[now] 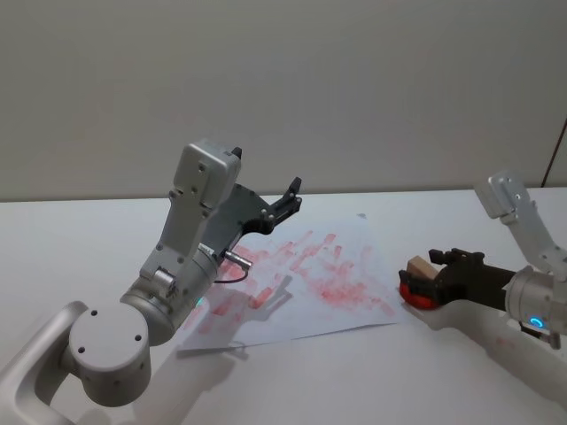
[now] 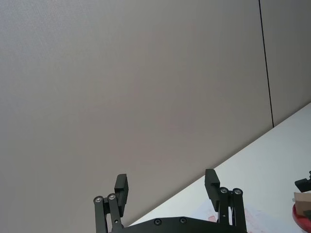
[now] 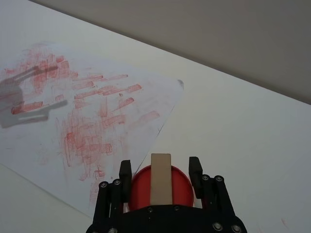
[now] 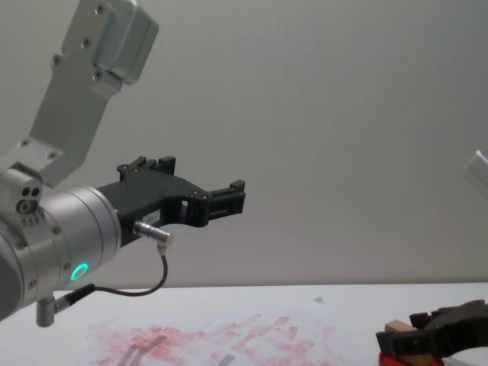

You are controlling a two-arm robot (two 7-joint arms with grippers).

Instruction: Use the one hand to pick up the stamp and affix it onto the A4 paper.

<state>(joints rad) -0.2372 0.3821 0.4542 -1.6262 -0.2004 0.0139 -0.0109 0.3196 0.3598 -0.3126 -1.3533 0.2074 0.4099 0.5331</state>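
The tan wooden stamp stands on the round red ink pad, just right of the A4 paper. My right gripper is open and straddles the stamp, with a gap on each side. In the head view the stamp sits at my right gripper, on the ink pad. My left gripper hangs open and empty in the air above the paper's far left part. The paper is smeared with red marks.
A black cable loops under my left wrist. The white table runs to a grey wall behind. The left arm's elbow stands large at the front left. The right arm's forearm rises at the right edge.
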